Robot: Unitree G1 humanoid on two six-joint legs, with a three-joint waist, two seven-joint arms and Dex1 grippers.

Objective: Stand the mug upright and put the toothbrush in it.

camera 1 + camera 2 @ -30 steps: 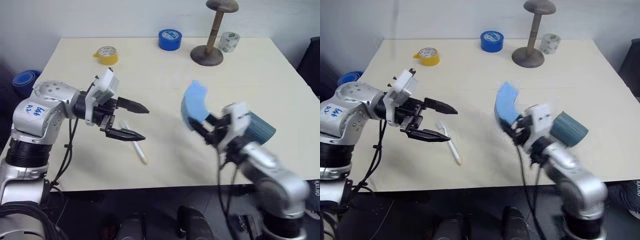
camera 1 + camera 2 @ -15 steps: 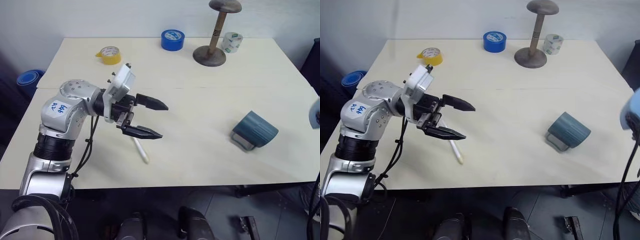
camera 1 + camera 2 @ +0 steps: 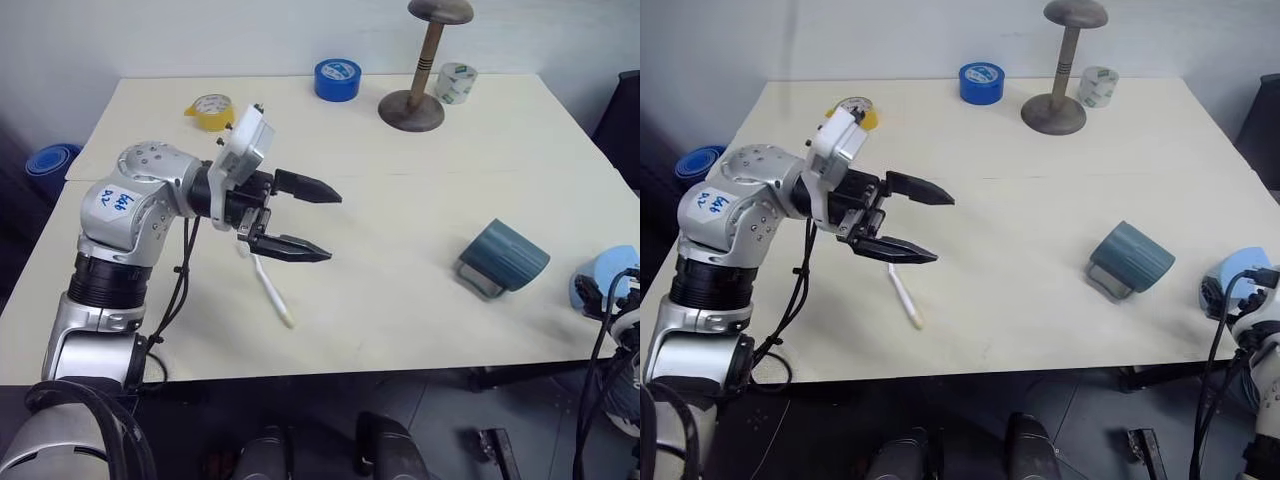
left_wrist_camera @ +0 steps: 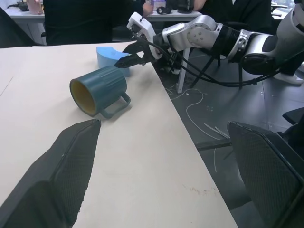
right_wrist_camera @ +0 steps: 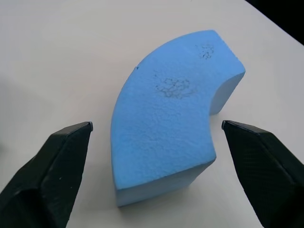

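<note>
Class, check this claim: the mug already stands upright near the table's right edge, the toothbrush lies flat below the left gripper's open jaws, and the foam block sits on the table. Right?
Not quite. The mug is not upright: it lies on its side, and the left wrist view shows its yellow mouth facing sideways. The rest holds: the toothbrush lies flat below the open left gripper, and the foam block sits on the table.

**Readable markings**

A white sticker (image 3: 115, 202) is sitting on the left arm's silver shoulder joint, left of the frame, carrying blue handwriting too small to read. Print on the blue tape roll (image 3: 338, 78) is staying illegible.
</note>
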